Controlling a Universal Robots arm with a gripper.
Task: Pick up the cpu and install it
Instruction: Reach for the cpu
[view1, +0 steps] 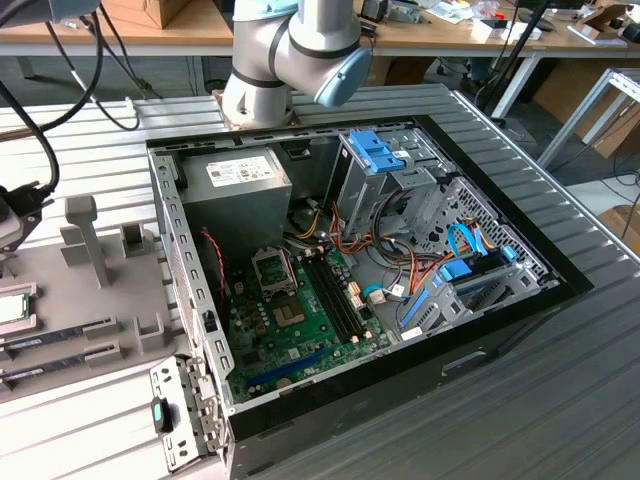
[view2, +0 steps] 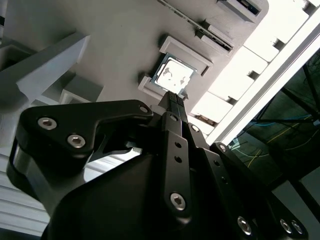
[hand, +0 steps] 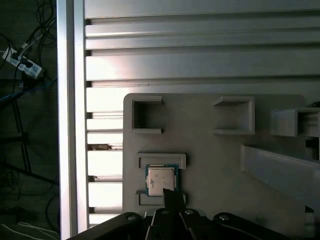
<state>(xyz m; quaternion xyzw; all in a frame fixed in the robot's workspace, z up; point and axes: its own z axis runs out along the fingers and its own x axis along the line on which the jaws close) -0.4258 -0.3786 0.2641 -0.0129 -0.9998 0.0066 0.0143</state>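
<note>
One gripper (view2: 175, 96), pressed shut and holding nothing, its tip just above the cpu (view2: 172, 75).
Cpu lies flat in a pocket of the grey holder plate (hand: 210, 165) on a ribbed metal table (hand: 200, 60); an open computer case (view1: 185, 260) stands beside the plate, cluttered workbenches (view1: 180, 30) behind.
</note>
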